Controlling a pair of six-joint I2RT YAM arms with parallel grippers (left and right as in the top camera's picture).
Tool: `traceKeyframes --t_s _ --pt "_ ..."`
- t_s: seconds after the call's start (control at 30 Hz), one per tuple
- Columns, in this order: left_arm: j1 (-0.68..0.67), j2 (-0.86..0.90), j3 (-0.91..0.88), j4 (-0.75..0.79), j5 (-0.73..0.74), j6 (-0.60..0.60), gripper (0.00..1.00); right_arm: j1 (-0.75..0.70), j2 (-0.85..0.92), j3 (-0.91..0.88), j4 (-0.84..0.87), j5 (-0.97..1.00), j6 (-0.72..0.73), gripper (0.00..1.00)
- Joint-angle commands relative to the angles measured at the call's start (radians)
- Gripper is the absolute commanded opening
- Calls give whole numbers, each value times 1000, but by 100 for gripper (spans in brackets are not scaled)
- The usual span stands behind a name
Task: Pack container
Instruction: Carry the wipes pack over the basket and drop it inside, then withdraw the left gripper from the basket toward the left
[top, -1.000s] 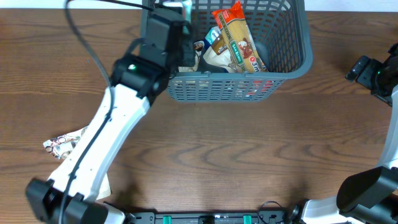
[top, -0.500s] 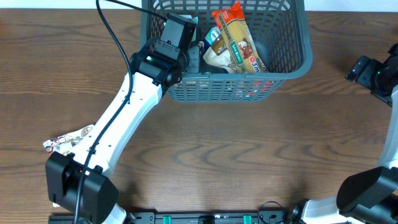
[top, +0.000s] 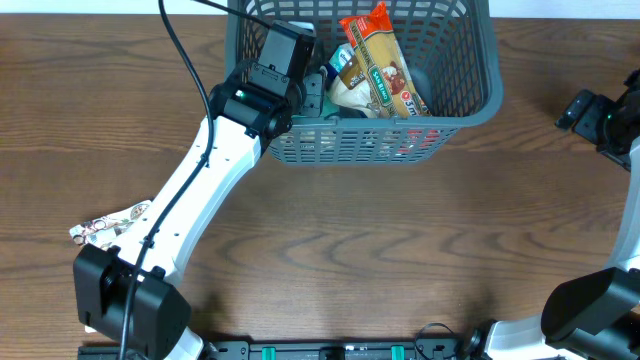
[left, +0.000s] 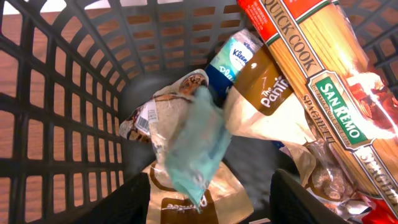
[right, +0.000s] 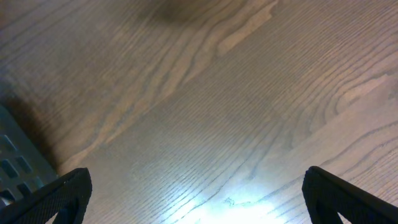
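The container (top: 360, 146) is a dark grey-blue slotted basket at the table's far edge, its wall (left: 62, 93) filling the left wrist view. Inside lie a long spaghetti packet (top: 385, 65) (left: 329, 81), a brown bag (left: 267, 81), a tissue pack (left: 233, 59) and other packets. My left gripper (top: 314, 92) (left: 208, 199) hangs over the basket's left part, open. A blurred teal packet (left: 199, 140) sits loose between and just beyond its fingers (left: 124, 202), touching neither. My right gripper (right: 199, 193) is open over bare wood, far right of the basket.
A crumpled white packet (top: 105, 228) lies on the wooden table at the left, beside the left arm's base. The right arm (top: 600, 115) stays at the table's right edge. A corner of the basket (right: 15, 162) shows at the left of the right wrist view.
The left arm moved lower over the basket's left part. Its jaws have opened and the teal packet has come free. The right arm has not moved.
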Motion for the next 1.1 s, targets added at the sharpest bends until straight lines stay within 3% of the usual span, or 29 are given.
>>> traceKeyframes --t_s 0.0,0.13,0.23,0.5,0.7,1.07 --pt "12 7 68 1 -40 30 54 -1 -4 -1 -1 4 11 99" --pt "42 5 155 -24 -73 31 54 0 -4 -1 -1 3 11 99" --pt "79 5 250 -89 -89 30 64 0 -4 -1 -1 3 11 99" --pt "208 -76 395 -278 -263 -5 77 0 -4 -1 -1 3 11 99" --pt "353 -206 395 -468 -331 -137 84 0 -4 -1 -1 3 11 99" --pt "557 -298 395 -889 -473 -384 84 0 -4 -1 -1 4 11 100"
